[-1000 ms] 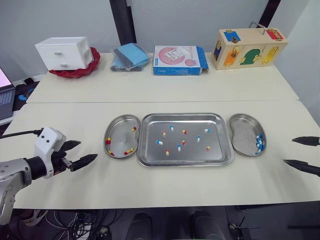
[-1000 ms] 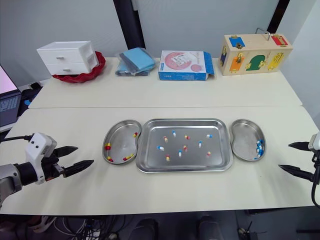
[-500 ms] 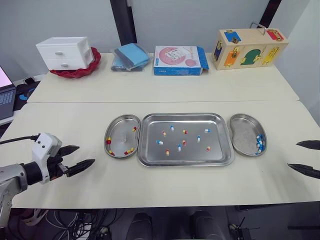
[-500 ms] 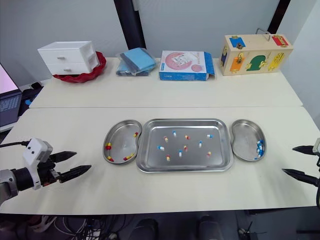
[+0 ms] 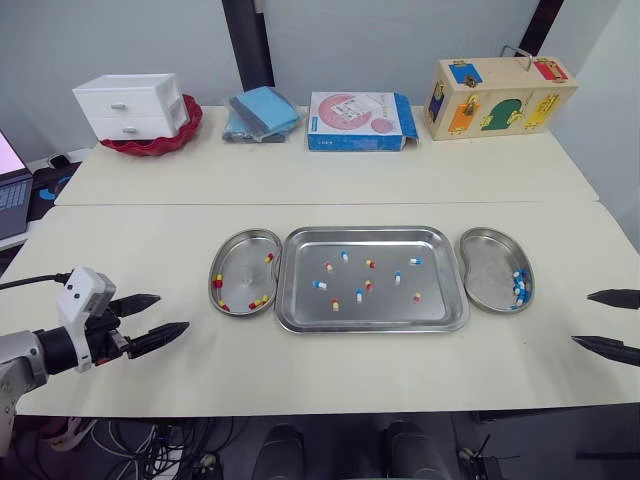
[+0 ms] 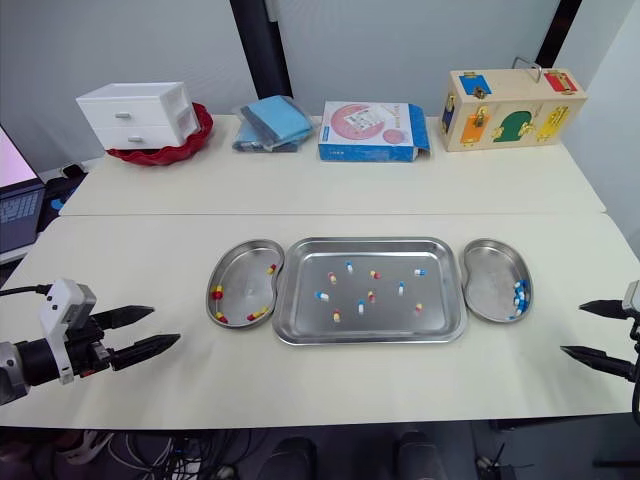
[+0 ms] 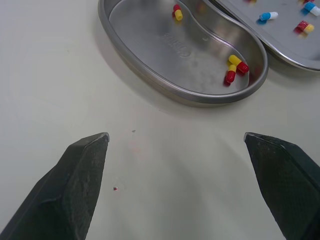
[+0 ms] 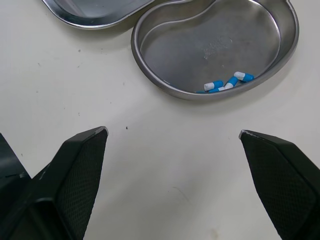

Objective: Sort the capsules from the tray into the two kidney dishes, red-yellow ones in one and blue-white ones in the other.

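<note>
Capsules (image 5: 367, 285): about ten, red-yellow and blue-white mixed, scattered on the floor of the tray (image 5: 372, 325), mostly apart from one another.
Sorted so far: red-yellow ones in the left kidney dish (image 5: 235, 250); blue-white ones in the right kidney dish (image 5: 485, 265); each dish sits just beside a tray end.
Handling: probably light, smooth and apt to roll or skid on steel; best pinched gently across the middle.
Left gripper (image 5: 172, 312): fingers apart, empty, over the table (image 5: 300, 180), well left of its dish.
Right gripper (image 5: 582, 318): fingers apart, empty, right of its dish.
Room: the raised tray rim must be cleared; open table lies on both flanks.
</note>
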